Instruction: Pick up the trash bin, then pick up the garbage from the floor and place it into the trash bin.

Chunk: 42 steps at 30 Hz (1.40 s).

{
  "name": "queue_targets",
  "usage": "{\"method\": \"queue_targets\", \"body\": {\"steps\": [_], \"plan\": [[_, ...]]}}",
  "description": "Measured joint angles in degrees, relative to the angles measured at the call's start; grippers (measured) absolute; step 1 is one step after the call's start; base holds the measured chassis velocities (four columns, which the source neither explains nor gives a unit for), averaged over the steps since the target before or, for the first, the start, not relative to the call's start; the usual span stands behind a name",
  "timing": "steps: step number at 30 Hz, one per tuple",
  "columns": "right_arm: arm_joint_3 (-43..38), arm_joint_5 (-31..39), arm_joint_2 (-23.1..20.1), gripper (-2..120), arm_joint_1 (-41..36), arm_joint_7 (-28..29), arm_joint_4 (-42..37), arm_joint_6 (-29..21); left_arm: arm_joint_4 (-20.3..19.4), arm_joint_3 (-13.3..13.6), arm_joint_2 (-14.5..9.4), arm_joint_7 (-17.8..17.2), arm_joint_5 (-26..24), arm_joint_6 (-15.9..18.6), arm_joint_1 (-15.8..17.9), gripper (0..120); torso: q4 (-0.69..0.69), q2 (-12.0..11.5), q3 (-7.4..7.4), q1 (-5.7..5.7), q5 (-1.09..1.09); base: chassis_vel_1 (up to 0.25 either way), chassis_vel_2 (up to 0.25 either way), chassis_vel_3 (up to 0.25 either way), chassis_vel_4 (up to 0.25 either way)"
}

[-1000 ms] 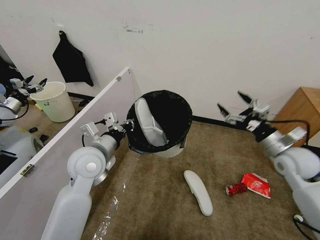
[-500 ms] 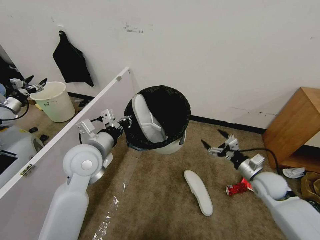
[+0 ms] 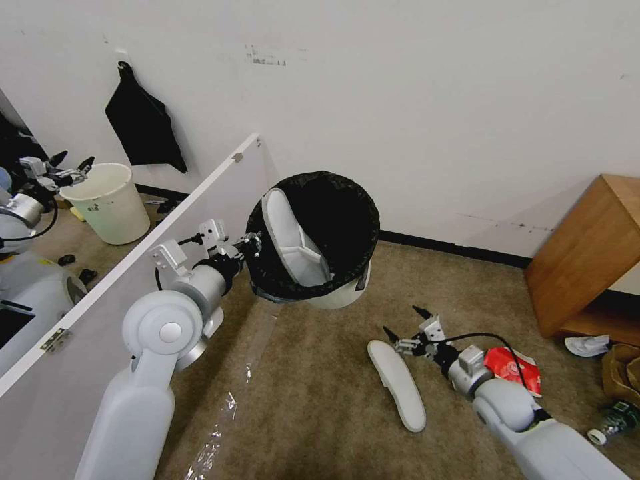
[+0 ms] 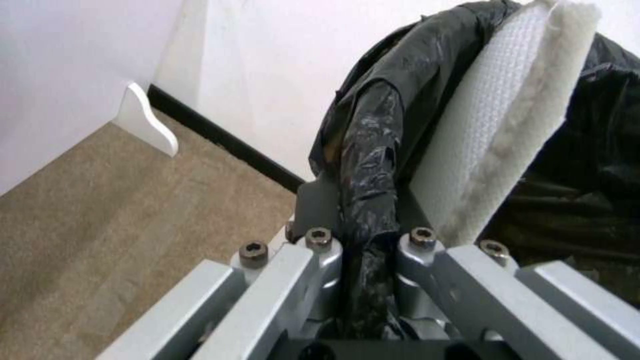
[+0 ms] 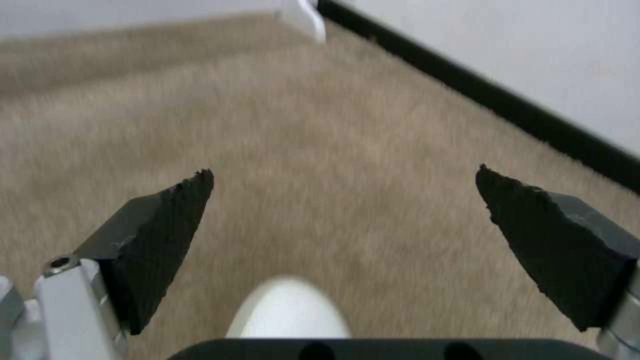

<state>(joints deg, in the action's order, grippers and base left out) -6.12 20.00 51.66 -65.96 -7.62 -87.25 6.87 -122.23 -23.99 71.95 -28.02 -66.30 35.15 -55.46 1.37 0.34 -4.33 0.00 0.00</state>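
My left gripper point(image 3: 252, 248) is shut on the black-bag rim of the trash bin point(image 3: 347, 297) and holds it tilted above the floor point(image 3: 320, 400). One white slipper point(image 3: 288, 241) stands inside it. The left wrist view shows the pinched liner point(image 4: 365, 165) beside that slipper point(image 4: 507, 110). My right gripper point(image 3: 402, 321) is open, low over the far end of a second white slipper point(image 3: 397, 383) on the carpet. Its rounded tip point(image 5: 290, 312) lies below the spread fingers point(image 5: 167, 225), not touching them. A red paper cup point(image 3: 515, 368) lies behind my right arm.
A white partition panel point(image 3: 133, 267) runs along the left, with a cream bucket point(image 3: 107, 200) beyond it. A wooden cabinet point(image 3: 593, 247) stands at the right. Near it lie a crumpled tissue point(image 3: 587, 345), a brown bag point(image 3: 620, 370) and a clear bottle point(image 3: 613, 420).
My right arm has swung down from near the wall to just above the floor slipper, gripper still open. The held bin has shifted slightly left and up.
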Motion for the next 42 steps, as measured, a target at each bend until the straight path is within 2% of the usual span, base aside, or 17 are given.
{"method": "queue_targets", "body": {"steps": [2, 5, 13, 28, 42], "plan": [[0.84, -0.28, 0.06, 100, 0.17, 1.01, 0.29, -0.26, -0.02, 0.0, 0.01, -0.01, 0.0, 0.0, -0.05, 4, 0.0, 0.0, 0.0, 0.0, 0.0, 0.0, 0.0, 0.0, 0.0], [4.27, -0.4, 0.22, 100, 0.43, 5.56, 0.6, -2.6, -0.05, 0.0, 0.24, -0.03, 0.02, 0.0, -0.2, 4, 0.0, 0.0, 0.0, 0.0, 0.0, 0.0, 0.0, 0.0, 0.0], [9.72, -1.92, 0.35, 100, 0.65, 10.18, 0.82, -5.45, -0.05, 0.03, 0.57, -0.07, 0.22, 0.0, -0.32, 4, 0.0, 0.0, 0.0, 0.0, 0.0, 0.0, 0.0, 0.0, 0.0], [13.6, -4.88, 0.71, 100, 1.45, 12.21, 2.86, -8.01, 0.08, 0.45, 1.41, -0.08, 0.92, -0.04, -0.54, 4, 0.0, 0.02, 0.0, 0.0, 0.0, 0.0, 0.0, 0.0, 0.0], [14.9, -7.63, 2.77, 100, 2.35, 15.98, 7.45, -10.38, -0.24, 0.19, 1.43, 0.07, 1.06, -0.1, -1.05, 4, 0.0, 0.01, 0.0, 0.0, 0.0, 0.0, 0.0, 0.0, 0.0]]}}
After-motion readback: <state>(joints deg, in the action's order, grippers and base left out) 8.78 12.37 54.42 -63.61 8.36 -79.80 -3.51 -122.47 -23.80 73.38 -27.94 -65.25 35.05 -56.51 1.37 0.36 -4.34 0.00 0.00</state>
